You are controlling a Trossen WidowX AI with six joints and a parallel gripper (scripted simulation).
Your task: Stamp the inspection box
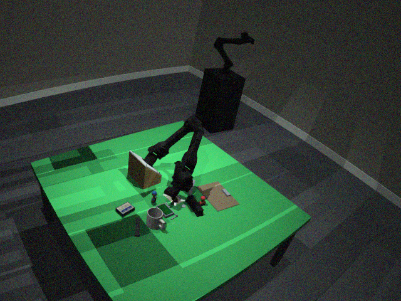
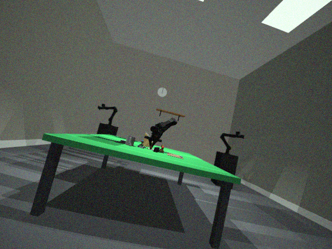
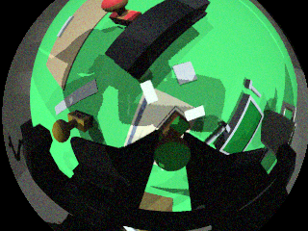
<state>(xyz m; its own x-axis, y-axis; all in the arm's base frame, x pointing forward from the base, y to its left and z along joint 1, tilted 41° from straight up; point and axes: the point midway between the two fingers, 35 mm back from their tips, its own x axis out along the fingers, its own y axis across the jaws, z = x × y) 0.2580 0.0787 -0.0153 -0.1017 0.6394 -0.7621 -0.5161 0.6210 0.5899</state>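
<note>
My gripper (image 1: 175, 198) (image 2: 151, 146) (image 3: 171, 135) is shut on a stamp with a dark green knob (image 3: 172, 156), low over the middle of the green table (image 1: 226, 239). Under it lies a pale card (image 3: 152, 115), partly hidden by the fingers. A long black block (image 1: 194, 206) (image 3: 157, 29) lies just to the right of it. A green tile in a dark frame (image 1: 166, 210) (image 3: 243, 122) lies in front of it. A red-knobbed stamp (image 1: 202, 199) (image 3: 115, 4), a blue-knobbed stamp (image 1: 154, 194) and a brown-knobbed stamp (image 3: 64, 130) stand nearby.
A grey mug (image 1: 155, 218) stands in front of the tile. A tan wedge-shaped box (image 1: 142, 171) stands behind, a tan board (image 1: 217, 197) to the right, a small blue-and-white box (image 1: 124, 209) to the left. A slim, flat grey bar lies by the mug.
</note>
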